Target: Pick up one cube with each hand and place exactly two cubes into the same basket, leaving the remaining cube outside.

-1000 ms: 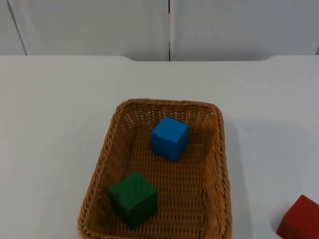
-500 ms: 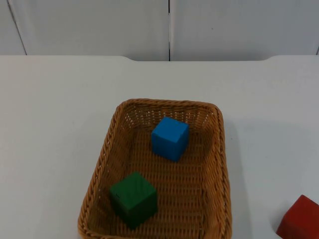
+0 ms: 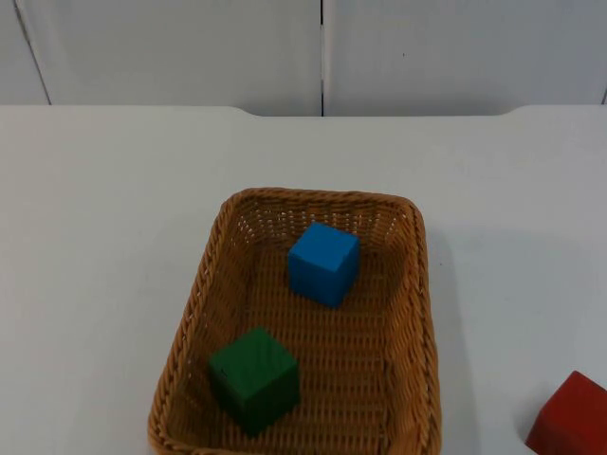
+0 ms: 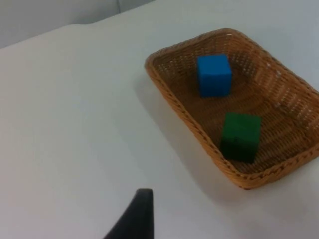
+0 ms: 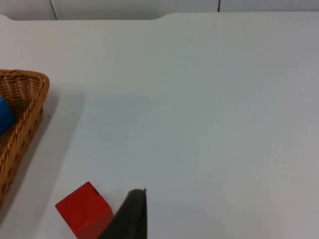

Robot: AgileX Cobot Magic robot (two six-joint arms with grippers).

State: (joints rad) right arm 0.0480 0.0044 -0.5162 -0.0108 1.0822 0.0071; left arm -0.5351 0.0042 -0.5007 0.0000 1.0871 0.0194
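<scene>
A woven brown basket stands at the table's front middle. Inside it a blue cube lies toward the far end and a green cube toward the near left corner. A red cube rests on the table outside, to the basket's right at the front edge. My left gripper hangs over bare table, well apart from the basket, holding nothing that I can see. My right gripper hovers high above the table, away from the basket's rim.
White table spreads wide on all sides of the basket. The grey partition wall closes off the far edge.
</scene>
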